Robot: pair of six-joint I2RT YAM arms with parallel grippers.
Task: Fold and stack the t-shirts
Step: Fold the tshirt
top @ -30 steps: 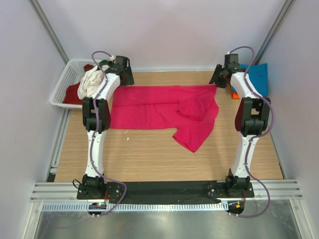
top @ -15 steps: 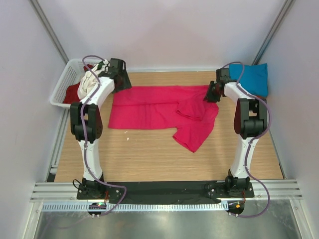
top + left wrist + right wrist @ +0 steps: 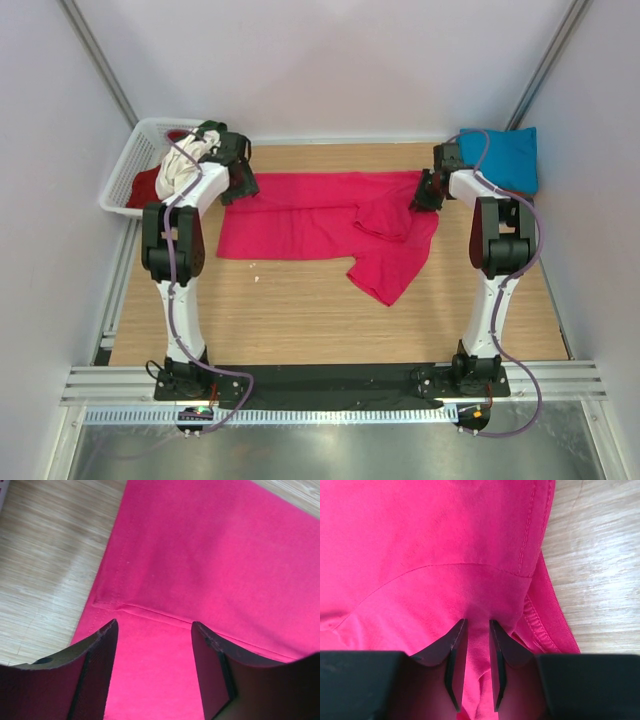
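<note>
**Pink shirt laid out flat, one fold pinched**

Top view: a soft magenta-pink t-shirt [image 3: 310,215] lies spread across the wood-grain table [image 3: 300,320], its right part rumpled into a loose flap. A teal-blue t-shirt [image 3: 510,155] sits at the far right corner, and a white lattice basket [image 3: 125,170] holding cloth is at the far left. Left wrist: the left gripper [image 3: 154,625] stands with jaws apart over the stitched hem [image 3: 150,611]. Right wrist: the right gripper [image 3: 477,621] is clamped on a raised ridge of the pink cloth.

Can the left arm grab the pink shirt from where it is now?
Probably yes. Its jaws stand open just above the pink shirt, by its hemmed corner, with nothing in between.
</note>
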